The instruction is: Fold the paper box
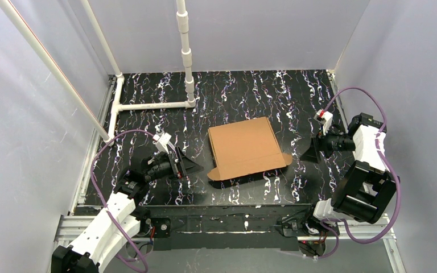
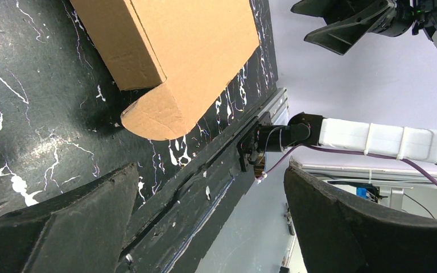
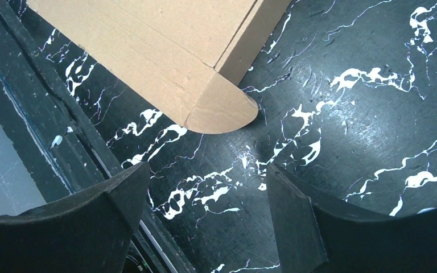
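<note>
The box (image 1: 244, 147) lies flat between the two grippers, apparently closed, with a rounded tab (image 3: 222, 108) poking out at each near corner. The left gripper (image 1: 190, 165) and right gripper (image 1: 310, 152) flank it, both spread and empty, likely poised to tuck those tabs.
</note>
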You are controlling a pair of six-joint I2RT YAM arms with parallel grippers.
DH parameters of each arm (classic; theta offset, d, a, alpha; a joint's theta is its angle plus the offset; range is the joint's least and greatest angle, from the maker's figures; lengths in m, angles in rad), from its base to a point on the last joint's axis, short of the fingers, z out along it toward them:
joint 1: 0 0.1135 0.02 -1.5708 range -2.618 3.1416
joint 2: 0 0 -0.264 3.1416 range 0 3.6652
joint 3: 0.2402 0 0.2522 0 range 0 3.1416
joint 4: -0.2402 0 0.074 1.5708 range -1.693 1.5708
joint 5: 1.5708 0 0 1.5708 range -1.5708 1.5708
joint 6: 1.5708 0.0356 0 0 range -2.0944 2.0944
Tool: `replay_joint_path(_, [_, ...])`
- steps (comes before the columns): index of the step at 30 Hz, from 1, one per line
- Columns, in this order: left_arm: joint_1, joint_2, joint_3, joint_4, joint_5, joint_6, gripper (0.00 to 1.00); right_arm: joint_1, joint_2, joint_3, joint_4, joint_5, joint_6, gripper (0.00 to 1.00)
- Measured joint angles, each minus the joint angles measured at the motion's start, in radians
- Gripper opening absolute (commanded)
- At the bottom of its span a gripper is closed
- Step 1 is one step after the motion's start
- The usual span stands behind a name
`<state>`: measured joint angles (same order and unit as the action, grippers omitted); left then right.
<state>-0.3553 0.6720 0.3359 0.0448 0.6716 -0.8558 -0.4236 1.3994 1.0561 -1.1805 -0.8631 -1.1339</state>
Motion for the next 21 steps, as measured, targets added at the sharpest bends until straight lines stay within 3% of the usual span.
replay_joint_path(21, [0.000,-0.002,0.011,-0.020,-0.003,0.010,0.98,-0.003,0.000,0.000,-0.027,-0.024,-0.038,0.83])
